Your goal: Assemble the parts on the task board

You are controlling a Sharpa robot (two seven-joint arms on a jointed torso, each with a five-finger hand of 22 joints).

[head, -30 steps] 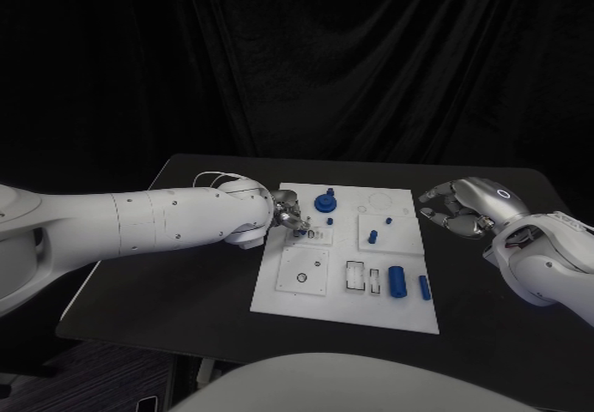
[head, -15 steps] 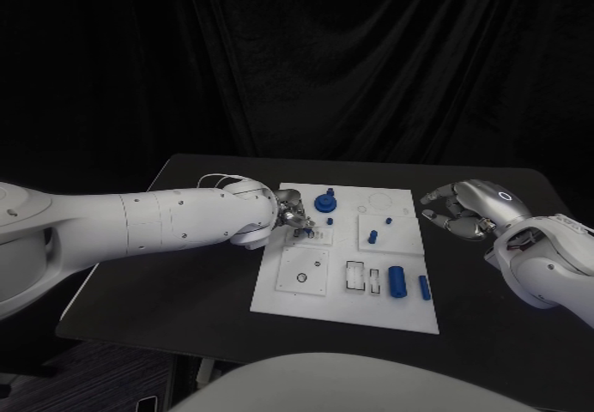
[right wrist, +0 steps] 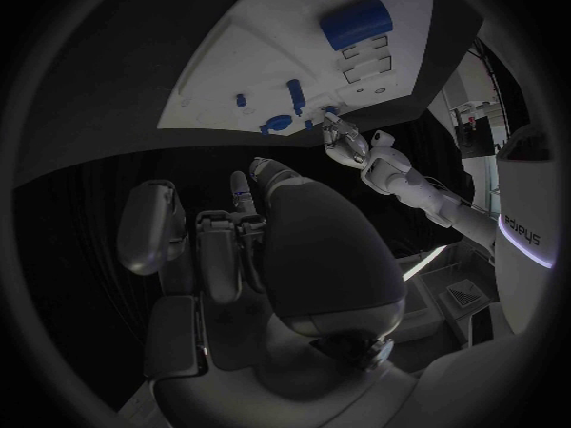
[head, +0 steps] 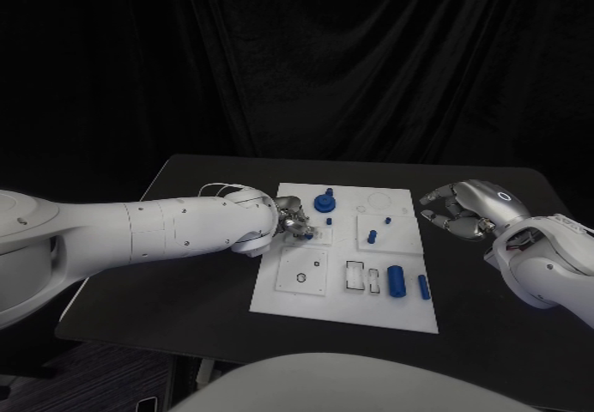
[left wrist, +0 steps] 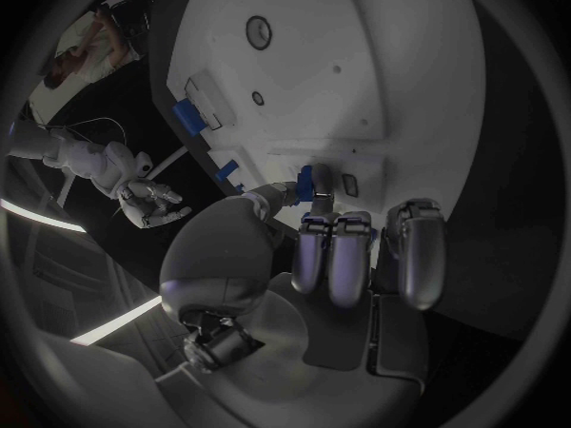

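left hand (head: 288,221) pinches a small blue part (left wrist: 308,182) over the task board (head: 324,296).

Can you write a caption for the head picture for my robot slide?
Left hand holds a small blue part over the task board while the right hand waits beside it.

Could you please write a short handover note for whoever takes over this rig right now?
Left hand: over the left part of the white board, pinching a small blue part close to the board's surface.
Right hand: beside the board's right edge, above the table, fingers curled, holding nothing.
Parts: a blue knob stands near the board's far edge; a small peg and another small piece sit in the middle; a thick cylinder and a thin rod lie near the right front.
Done: the knob looks seated.
Left: place the pinched part, then the cylinder and rod, which still lie loose.
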